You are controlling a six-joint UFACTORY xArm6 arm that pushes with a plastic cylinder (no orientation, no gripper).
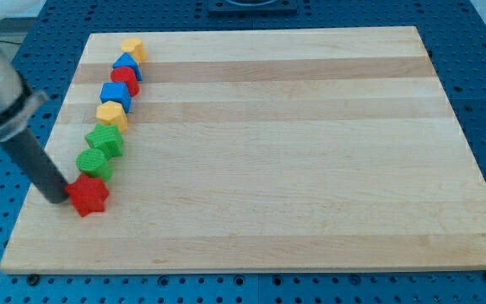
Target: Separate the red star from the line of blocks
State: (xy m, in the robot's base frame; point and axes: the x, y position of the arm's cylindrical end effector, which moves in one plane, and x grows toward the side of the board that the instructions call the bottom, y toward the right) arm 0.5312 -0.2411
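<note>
My tip (59, 198), a bare rod with no jaws to open or close, touched the left side of the red star (89, 195), which lay at the line's bottom end, just beside the green block (94, 161), so separation was hardly begun.

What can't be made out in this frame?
- My tip: whether it touches the red star or only sits at its left; the gap is too small.
- Red block up the line: shape unclear, overlapped by blue neighbours.
- Arm: blurred, cut off at view's left.
</note>
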